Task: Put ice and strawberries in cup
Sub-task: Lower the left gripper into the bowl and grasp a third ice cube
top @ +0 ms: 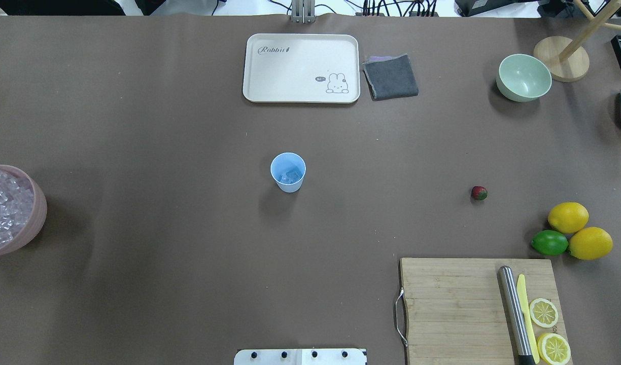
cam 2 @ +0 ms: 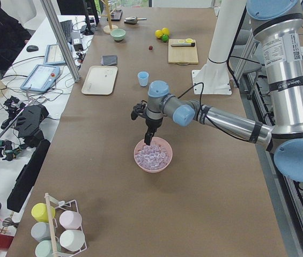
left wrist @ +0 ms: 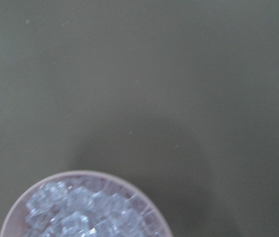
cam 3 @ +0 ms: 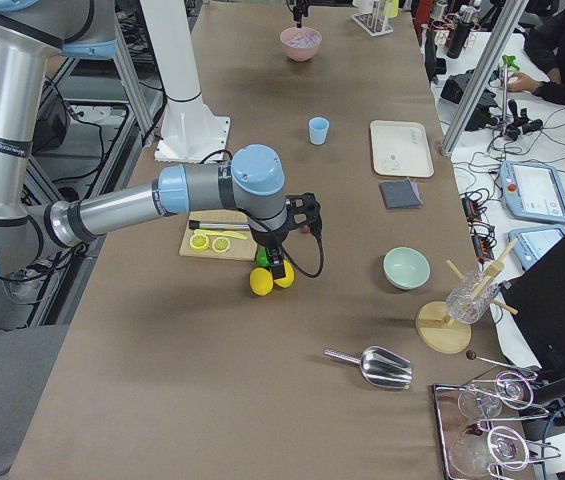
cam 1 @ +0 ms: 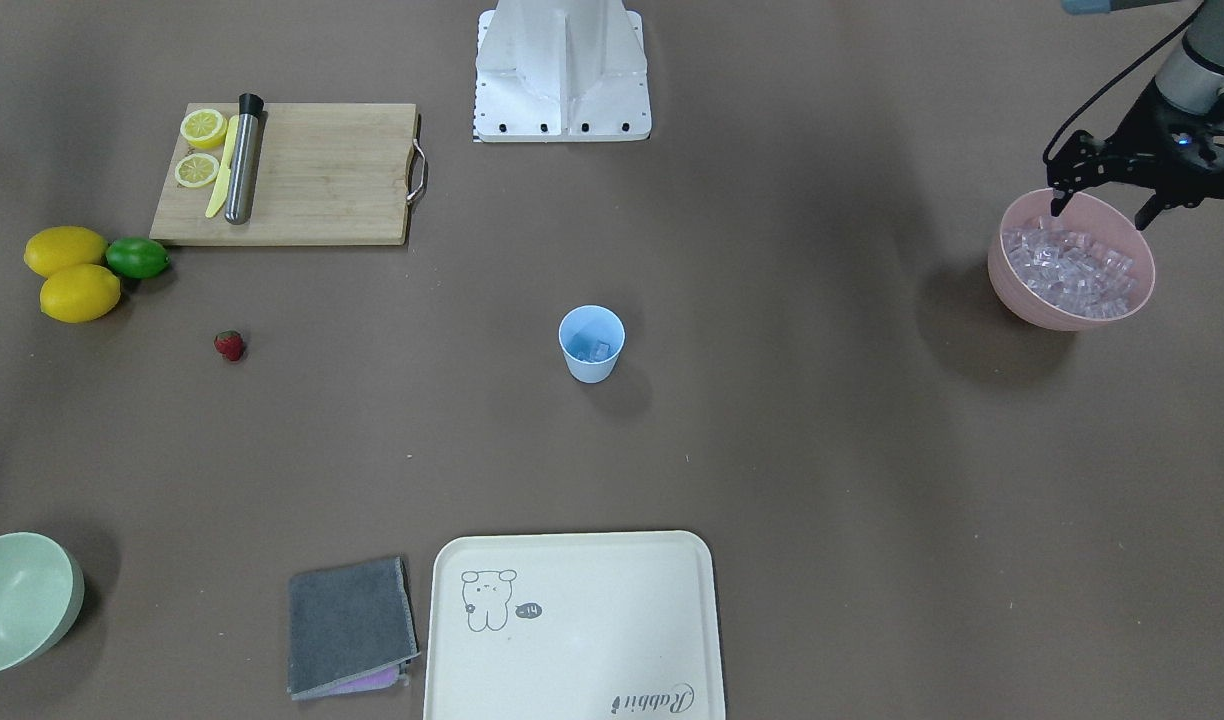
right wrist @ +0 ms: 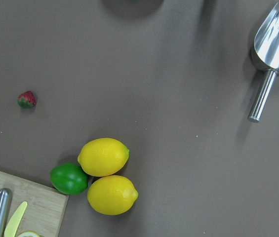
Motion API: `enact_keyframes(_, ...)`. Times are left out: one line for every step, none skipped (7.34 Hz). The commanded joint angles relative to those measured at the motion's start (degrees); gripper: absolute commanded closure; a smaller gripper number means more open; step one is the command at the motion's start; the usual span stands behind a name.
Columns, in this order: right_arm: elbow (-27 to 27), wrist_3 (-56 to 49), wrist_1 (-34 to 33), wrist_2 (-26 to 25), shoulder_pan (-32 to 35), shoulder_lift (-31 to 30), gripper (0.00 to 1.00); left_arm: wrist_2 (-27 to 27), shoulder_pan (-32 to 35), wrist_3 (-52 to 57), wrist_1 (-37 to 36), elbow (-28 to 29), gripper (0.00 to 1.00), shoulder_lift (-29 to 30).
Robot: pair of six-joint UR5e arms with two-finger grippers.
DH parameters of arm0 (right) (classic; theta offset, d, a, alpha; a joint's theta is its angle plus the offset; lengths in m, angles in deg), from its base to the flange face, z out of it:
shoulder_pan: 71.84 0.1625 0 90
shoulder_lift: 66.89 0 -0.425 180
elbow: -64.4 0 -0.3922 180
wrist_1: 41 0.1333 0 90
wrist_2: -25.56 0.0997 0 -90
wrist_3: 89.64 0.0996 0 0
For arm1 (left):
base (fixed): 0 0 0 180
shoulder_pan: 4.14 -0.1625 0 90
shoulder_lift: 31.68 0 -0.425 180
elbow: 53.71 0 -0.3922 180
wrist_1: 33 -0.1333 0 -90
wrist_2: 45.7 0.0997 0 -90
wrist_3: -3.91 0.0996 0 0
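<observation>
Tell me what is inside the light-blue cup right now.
A few clear ice cubes lie at the bottom of the cup. The strawberry lies apart on the table, not inside. The cubes overlap, so their number is unclear.

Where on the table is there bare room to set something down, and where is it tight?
Bare: the wide stretch between the large pink bowl and the light-blue plastic cup; from cup to the small red strawberry; between cup and cream rectangular tray. Tight: the wooden cutting board corner, where two yellow lemons and a green lime cluster.
</observation>
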Motion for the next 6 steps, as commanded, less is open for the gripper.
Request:
enact_keyframes(-0.5, 0.0, 0.0, 0.2, 0.0, -0.1, 0.00, 0.3, 0.3, -1.4, 13.8, 9.4, 0.03, -2.6)
enact_keyframes(-0.7, 0.0, 0.0, 0.3, 0.0, -0.2, 0.00, 0.3, -0.3, -2.0, 14.0, 9.3, 0.03, -2.7)
enact_keyframes(-0.8, 0.0, 0.0, 0.3, 0.0, -0.3, 0.00, 0.2, -0.4, -2.2, 13.9, 8.6, 0.03, -2.7)
enact_keyframes(-0.9, 0.0, 0.0, 0.3, 0.0, -0.5, 0.00, 0.2, -1.7, -2.8, 13.9, 7.6, 0.03, -2.6)
enact_keyframes(-1.0, 0.0, 0.0, 0.3, 0.0, -0.8, 0.00, 0.3, -3.9, -5.3, 14.0, 7.4, 0.03, -2.7)
enact_keyframes(-1.3, 0.0, 0.0, 0.3, 0.0, -1.4, 0.00, 0.2, -5.7, -8.4, 15.8, 7.3, 0.03, -3.7)
